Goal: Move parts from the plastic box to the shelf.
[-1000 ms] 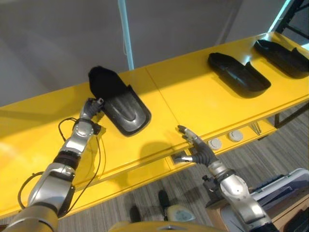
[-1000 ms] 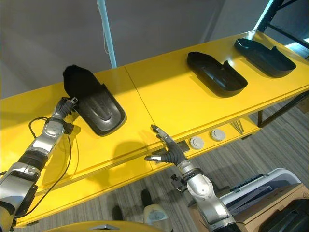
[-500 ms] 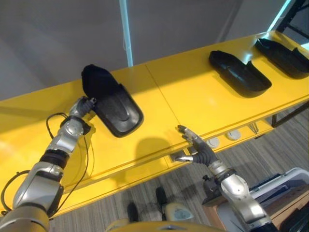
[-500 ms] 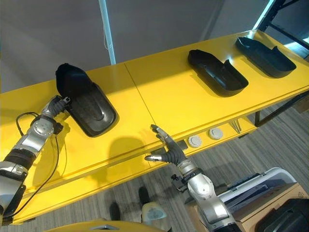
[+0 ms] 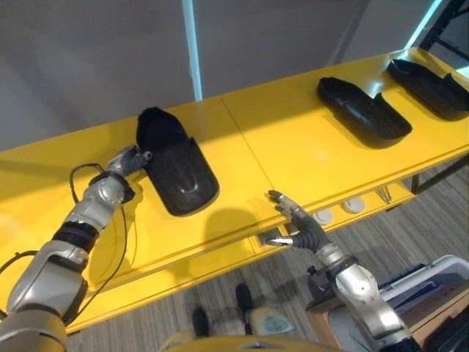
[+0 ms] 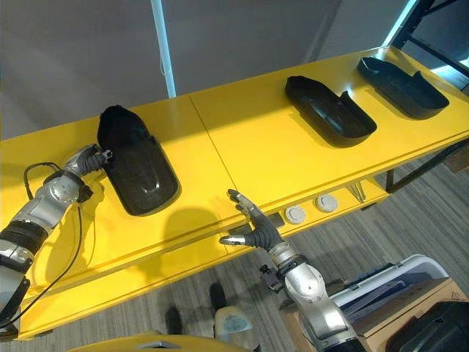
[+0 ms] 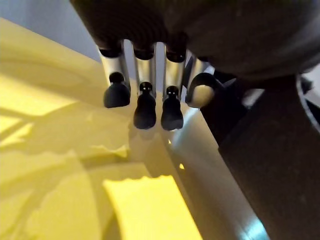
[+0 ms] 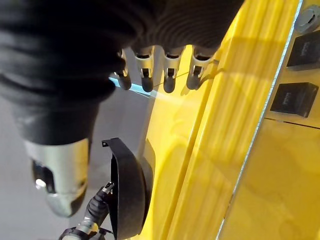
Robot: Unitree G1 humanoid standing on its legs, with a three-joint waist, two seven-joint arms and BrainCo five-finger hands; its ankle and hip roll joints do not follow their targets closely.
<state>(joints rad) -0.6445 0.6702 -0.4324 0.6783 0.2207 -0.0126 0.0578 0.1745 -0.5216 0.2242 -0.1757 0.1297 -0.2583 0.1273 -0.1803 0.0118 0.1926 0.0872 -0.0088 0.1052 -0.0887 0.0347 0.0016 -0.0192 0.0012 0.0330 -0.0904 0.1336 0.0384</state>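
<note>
1. The part (image 5: 176,167) is a black moulded shell – long, with a rounded hood at its far end and a broader, shallow body with a raised rib down the middle. It is held tilted over the yellow shelf (image 5: 293,147), its hooded end toward the wall.
2. Two more black parts of similar shape lie farther along the shelf to the robot's right: a second part (image 5: 363,111) and, beyond it, a third part (image 5: 429,84) cut off at the picture's edge.
3. The left hand (image 5: 130,160) is at the near-left edge of the first part, beside the hood. Its fingers are curled toward that edge, and the left wrist view shows the fingertips (image 7: 145,107) hanging beside a dark surface without showing a clear pinch – yet the part has shifted along with the hand, so it holds the part.
4. The right hand (image 6: 253,226) hangs over the shelf's front edge, well apart from the first part, fingers spread and straight, holding nothing.
5. Below the front edge sit two round white discs (image 5: 338,211) and small dark squares (image 8: 295,97).
</note>
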